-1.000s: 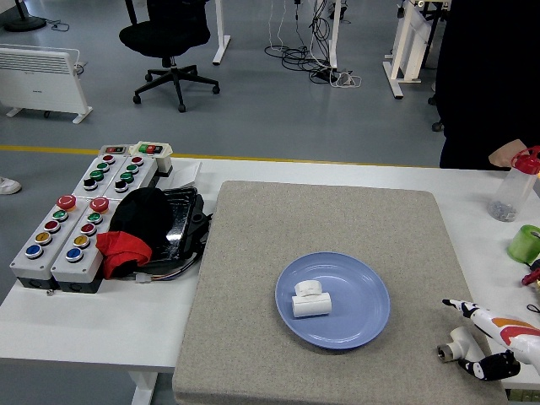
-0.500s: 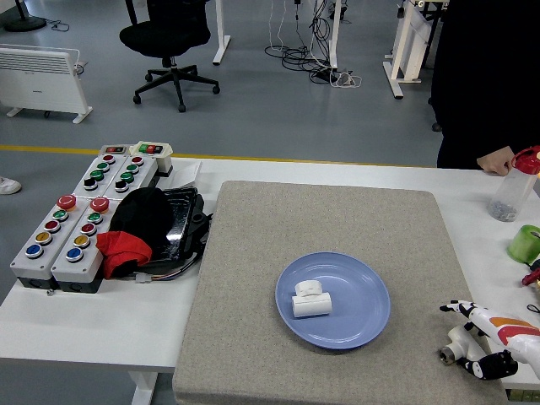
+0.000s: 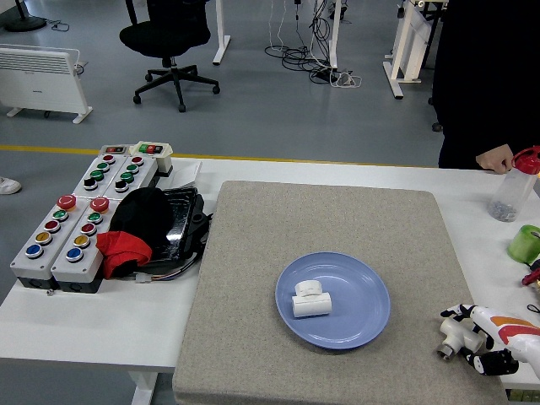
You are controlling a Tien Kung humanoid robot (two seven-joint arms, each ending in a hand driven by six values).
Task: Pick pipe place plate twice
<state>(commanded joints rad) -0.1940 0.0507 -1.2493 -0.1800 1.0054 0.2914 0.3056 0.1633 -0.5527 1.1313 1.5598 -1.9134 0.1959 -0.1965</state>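
While one pipe fitting [image 3: 310,299] lies on plate [image 3: 363,291], right hand [image 3: 474,337] grasps second pipe [image 3: 450,337] beside plate

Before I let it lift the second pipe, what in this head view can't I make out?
- Right hand: its fingers cover part of the pipe; grip firmness unclear.
- Right arm: cut off by the picture's right edge.
- Left hand: not in view.
- Pipe on plate: too small to show whether one piece or two.

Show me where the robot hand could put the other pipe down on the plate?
The blue plate is bare right of the white pipe and along its far rim. The grey mat behind is open too. The table's left end, with the button boxes, is crowded.
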